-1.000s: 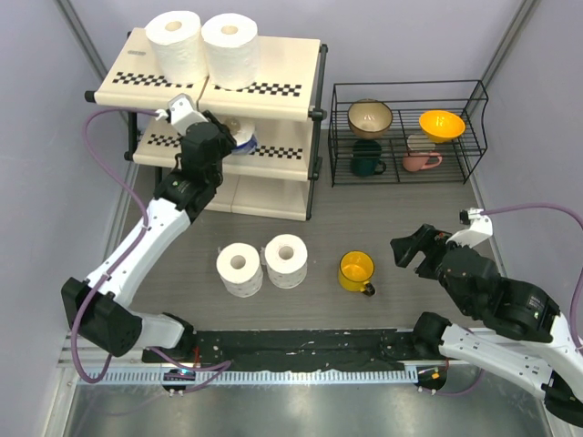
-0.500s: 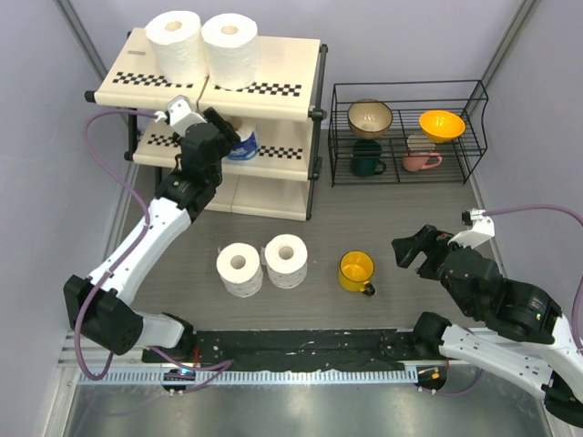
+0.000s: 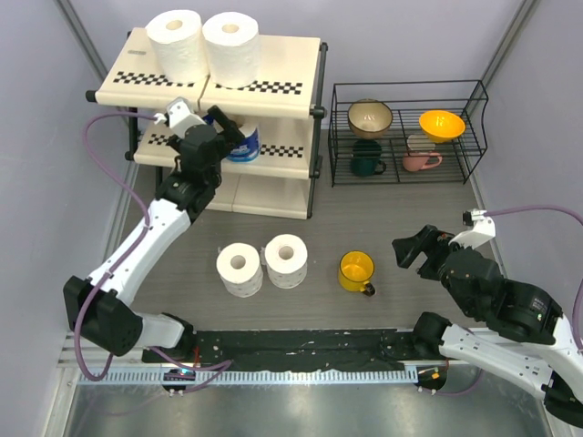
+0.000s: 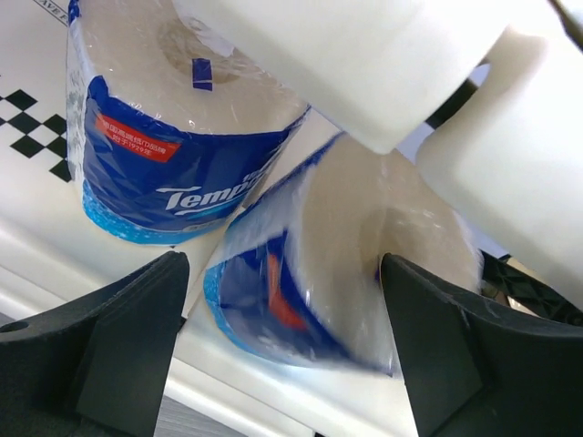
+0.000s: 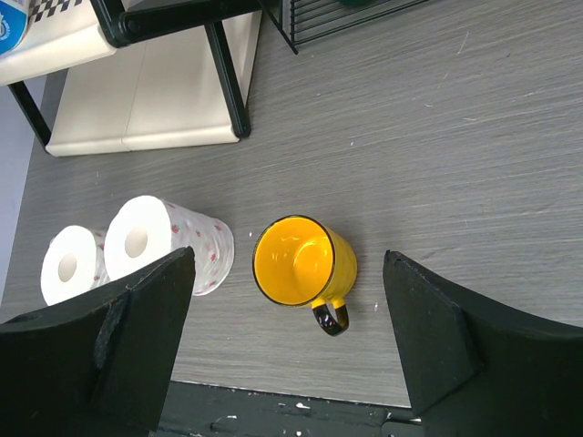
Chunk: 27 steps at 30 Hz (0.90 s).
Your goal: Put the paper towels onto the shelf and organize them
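Sizing up the table: grey top [image 3: 410, 209]. Two bare rolls [image 3: 240, 269] of the paper towels stand touching each other near the front, between the arms.
Shelf: three-tier shelf [image 3: 291, 64] at the back left. Two bare white rolls [image 3: 175, 41] stand side by side on the top board, and the blue-wrapped ones are on the middle board.
Left arm: reaches up to the middle tier. The left gripper [image 3: 226, 132] has its fingers spread wide either side of a wrapped roll, with a sliver of daylight on one side, so I'd say it isn't squeezing.
Right arm: parked low on the right. The right gripper [image 3: 412, 250] has its fingers wide with nothing between them, hanging above the yellow mug [image 3: 355, 270].
Wrapped pair: one upright wrapped roll [image 4: 173, 137], and one tipped wrapped roll [image 4: 337, 264] leaning into it. The second is blurry, so I can't tell if it has settled.
Step in hand: looks like letting go on the middle tier.
Doing it well: keep the fingers spread and back straight out along the approach line, no sideways swing, or a finger clips the leaning roll and rolls it off the front strip. If it's wobbling, nudge it flat against its neighbour first.
Left to do: the two table rolls, I reckon.
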Available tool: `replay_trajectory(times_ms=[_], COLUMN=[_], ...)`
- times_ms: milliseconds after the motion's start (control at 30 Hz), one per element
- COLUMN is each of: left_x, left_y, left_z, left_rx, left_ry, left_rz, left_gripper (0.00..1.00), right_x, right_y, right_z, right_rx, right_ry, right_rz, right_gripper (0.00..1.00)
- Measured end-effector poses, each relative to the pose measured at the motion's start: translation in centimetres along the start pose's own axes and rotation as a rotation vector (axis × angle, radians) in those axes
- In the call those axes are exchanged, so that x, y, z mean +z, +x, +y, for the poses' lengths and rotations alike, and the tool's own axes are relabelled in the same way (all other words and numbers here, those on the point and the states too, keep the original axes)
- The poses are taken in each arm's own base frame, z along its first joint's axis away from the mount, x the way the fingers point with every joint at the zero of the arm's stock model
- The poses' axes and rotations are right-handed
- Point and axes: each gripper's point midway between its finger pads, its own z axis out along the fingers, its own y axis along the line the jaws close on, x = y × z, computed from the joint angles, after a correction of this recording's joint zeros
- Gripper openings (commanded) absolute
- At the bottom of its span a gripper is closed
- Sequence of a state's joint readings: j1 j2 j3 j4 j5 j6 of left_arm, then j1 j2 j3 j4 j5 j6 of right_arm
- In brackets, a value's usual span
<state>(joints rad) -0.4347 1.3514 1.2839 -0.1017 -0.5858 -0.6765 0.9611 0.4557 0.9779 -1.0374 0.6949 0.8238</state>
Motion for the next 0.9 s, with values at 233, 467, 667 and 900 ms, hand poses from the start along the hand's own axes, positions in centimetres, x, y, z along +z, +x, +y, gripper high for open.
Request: replay_trajectory(times_ms=[233,467,667,900], left_x=[-1.1,-3.4,-5.0,-4.8], left_y=[-1.4,-3.8,-2.6,2.2], left_z=[-0.7,-1.2,0.1,2.7], left_rx=[-0.034,-0.102,-0.126,-0.097], left_ry=[0.049,0.114,0.141,0.106], left_rz=[-0.023,-0.068,-0.043,0.046], left_gripper=[0.94,0.94,0.94,0.94], right_x=[0.0,0.0,0.0,0.0], right_y=[0.1,0.1,0.1,0.2], right_z=[-0.1,-0.1,-0.1,-0.1], right_rx=[-0.001,0.001,0.003,0.003], right_ry=[0.004,0.004,0.005,0.006], right_rz=[0.004,0.005,0.005,0.006], right_gripper=[0.9,0.9,0.89,0.89])
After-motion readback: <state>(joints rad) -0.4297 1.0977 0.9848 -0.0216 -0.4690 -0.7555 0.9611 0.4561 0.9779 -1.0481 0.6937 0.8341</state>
